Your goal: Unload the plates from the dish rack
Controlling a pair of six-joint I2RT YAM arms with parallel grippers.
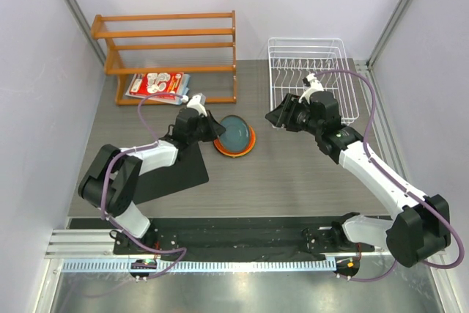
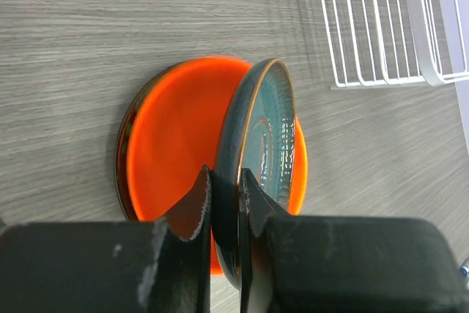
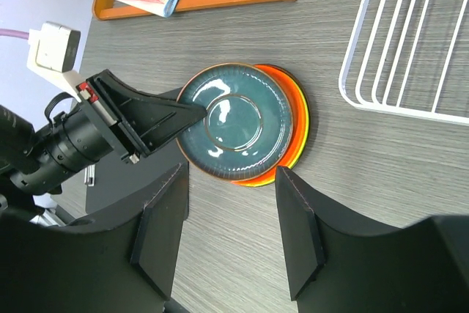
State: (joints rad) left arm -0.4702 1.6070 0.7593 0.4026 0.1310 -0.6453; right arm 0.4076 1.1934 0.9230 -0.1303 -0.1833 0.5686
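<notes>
The left hand (image 2: 223, 196) pinches the rim of the blue-green plate (image 2: 267, 137), tipped over the orange plate (image 2: 176, 130) on the table (image 2: 73, 34). It should lower the plate slowly and flat, then let go. The right hand (image 3: 231, 174) is wide and empty, near the dish rack (image 1: 311, 71).
</notes>
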